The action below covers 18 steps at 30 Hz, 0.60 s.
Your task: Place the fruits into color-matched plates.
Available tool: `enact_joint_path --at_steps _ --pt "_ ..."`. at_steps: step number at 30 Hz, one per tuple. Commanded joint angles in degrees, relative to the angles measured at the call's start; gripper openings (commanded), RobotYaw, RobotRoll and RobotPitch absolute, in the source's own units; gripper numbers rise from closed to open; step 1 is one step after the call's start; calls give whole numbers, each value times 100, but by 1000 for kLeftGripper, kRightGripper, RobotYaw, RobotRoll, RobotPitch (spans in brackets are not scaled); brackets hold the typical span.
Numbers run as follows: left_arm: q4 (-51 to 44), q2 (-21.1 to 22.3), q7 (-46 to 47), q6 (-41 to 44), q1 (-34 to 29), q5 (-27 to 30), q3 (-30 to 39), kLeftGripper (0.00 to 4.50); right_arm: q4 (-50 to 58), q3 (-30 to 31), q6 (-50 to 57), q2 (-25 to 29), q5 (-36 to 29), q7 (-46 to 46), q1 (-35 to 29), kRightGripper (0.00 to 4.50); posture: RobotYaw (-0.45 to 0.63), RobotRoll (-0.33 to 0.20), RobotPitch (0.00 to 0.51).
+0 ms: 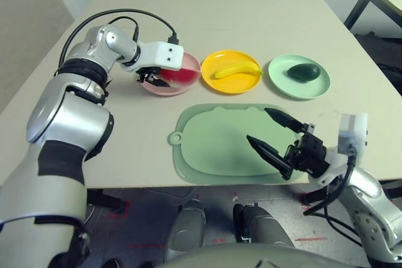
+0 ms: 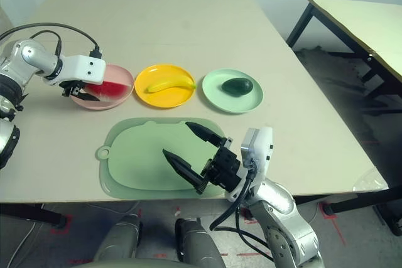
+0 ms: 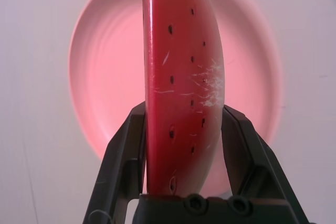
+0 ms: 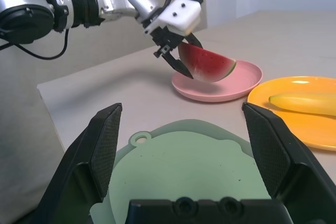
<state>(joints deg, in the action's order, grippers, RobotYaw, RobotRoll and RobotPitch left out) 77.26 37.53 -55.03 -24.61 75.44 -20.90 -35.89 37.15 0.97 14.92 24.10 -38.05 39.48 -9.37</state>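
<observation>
My left gripper [image 1: 154, 80] is shut on the red watermelon wedge [image 3: 181, 77], one finger on each flat side. It holds the wedge on edge over the pink plate [image 1: 191, 61]; I cannot tell if the wedge touches the plate. In the right wrist view the watermelon [image 4: 207, 62] hangs low over the pink plate [image 4: 247, 80]. The yellow banana [image 1: 236, 70] lies in the yellow plate [image 1: 229, 58]. In the mint green plate [image 1: 282, 83] rests the dark avocado [image 1: 304, 72]. Over the near right part of the mat, my right gripper [image 1: 257, 123] stands open with nothing between its fingers.
A large green cutting mat [image 1: 213, 149] lies at the table's near edge, in front of the three plates. Bare table stretches behind the plates. A second table [image 2: 358, 23] stands to the right beyond a gap.
</observation>
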Motion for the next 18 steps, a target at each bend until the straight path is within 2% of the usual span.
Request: enact_joint_path --at_steps 1,9,15,16,18 --pt "109 -159 558 353 -184 -242 212 2177 192 49 60 208 44 122 -32 4500 101 0 127" --pt "138 -395 852 653 -401 -507 558 2177 281 109 21 394 122 167 -94 4500 89 0 133" --pt "127 -404 843 622 -413 -677 681 4253 196 160 -79 485 414 256 -229 4500 84 0 135" --pt "123 -393 828 600 -406 -706 693 4487 184 154 -90 480 425 256 -229 4500 84 0 135" --pt "116 -357 804 556 -378 -750 727 4487 150 134 -100 468 453 241 -199 4500 88 0 134"
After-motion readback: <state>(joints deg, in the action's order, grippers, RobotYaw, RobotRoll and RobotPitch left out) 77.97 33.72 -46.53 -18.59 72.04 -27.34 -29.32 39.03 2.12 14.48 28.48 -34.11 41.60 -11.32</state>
